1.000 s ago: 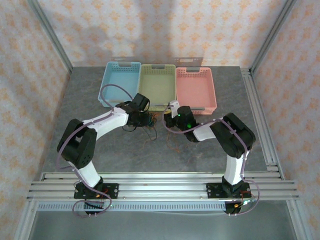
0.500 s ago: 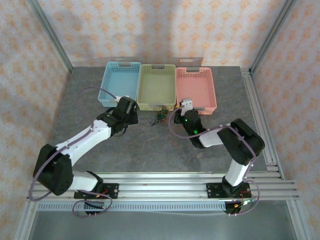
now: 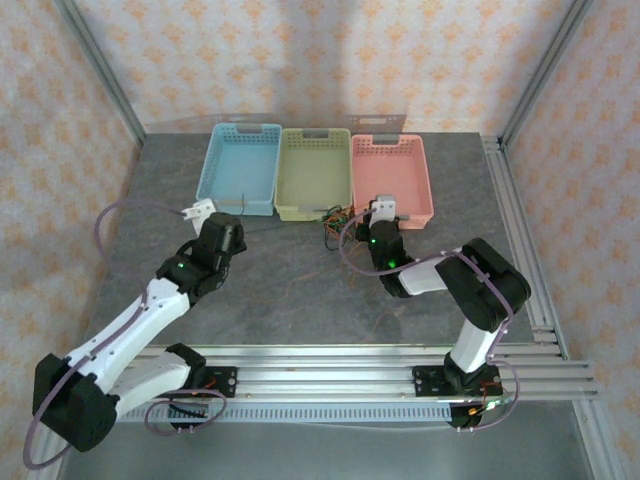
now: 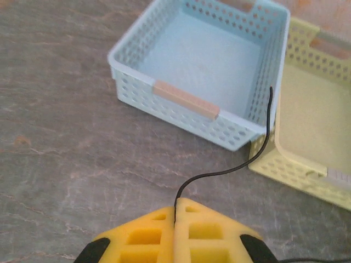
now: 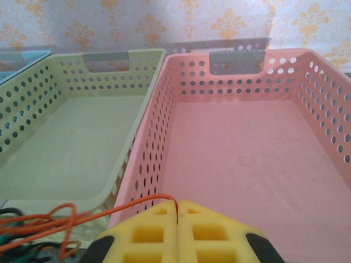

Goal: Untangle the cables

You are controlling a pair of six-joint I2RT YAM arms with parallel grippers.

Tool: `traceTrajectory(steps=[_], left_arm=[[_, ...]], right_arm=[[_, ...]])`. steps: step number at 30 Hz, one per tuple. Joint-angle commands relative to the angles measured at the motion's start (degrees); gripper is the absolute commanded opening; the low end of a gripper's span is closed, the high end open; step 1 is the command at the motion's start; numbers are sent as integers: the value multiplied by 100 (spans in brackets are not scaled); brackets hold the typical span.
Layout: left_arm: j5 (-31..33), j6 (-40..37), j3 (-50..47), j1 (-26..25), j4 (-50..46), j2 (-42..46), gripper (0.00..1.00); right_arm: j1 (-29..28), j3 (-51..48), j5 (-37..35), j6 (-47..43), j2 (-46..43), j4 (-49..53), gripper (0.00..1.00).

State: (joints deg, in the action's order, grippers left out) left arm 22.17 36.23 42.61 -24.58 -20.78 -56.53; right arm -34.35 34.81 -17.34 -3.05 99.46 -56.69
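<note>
Grey stone-patterned table [image 3: 300,290], with both arms reaching out over it toward three perforated baskets in a row at the far side. Blue basket [image 4: 208,55] sits just ahead of the left gripper [image 4: 175,204], its near wall with a tan handle strip facing the gripper. Yellow-green basket [image 4: 312,120] is ahead and to that gripper's right, close against the blue one. Pink basket [image 5: 247,148] lies directly ahead of the right gripper [image 5: 177,204]. The yellow-green one is ahead to its left, walls side by side.

Left gripper: yellow pads pressed together, pinching one black cable [image 4: 219,174]. The cable leaves the fingertips, bends right, then rises past the blue basket's near right corner. Its free end stands up by the gap between the blue and yellow-green baskets.

Right gripper: pads closed on an orange cable [image 5: 126,206]. It runs out to the gripper's left, low past the yellow-green basket's near corner, into the bunched cables [image 3: 335,217]. That bunch, orange loops with dark strands beneath, lies on the table just left of the right gripper and well to the right of the left gripper.
</note>
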Motion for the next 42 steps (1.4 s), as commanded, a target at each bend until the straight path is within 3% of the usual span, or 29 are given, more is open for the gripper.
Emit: traceTrajectory(steps=[1, 8, 17, 23, 29, 35, 40, 42], left_arm=[[945, 250, -223, 104, 8, 407, 0], [1449, 383, -429, 140, -130, 938, 0], [1608, 447, -491, 208, -199, 1007, 0], [1593, 454, -509, 245, -201, 1017, 0], [807, 107, -478, 244, 180, 819, 0], [-521, -344, -374, 239, 715, 377, 0], [-1779, -529, -304, 187, 1243, 4, 23], [-2265, -778, -285, 120, 1474, -133, 38]], right_arm=[[42, -108, -529, 10, -149, -247, 0], [38, -214, -970, -3, -205, -414, 0], [137, -524, -1717, 142, -289, -967, 0], [501, -651, -1468, 981, -435, -629, 0], [534, -761, 461, 920, -257, -1516, 0], [526, -626, 3227, 983, 134, -2384, 0], [526, -335, 5116, 1147, 287, -2382, 0], [526, -218, 5637, 1204, 377, -2390, 0]])
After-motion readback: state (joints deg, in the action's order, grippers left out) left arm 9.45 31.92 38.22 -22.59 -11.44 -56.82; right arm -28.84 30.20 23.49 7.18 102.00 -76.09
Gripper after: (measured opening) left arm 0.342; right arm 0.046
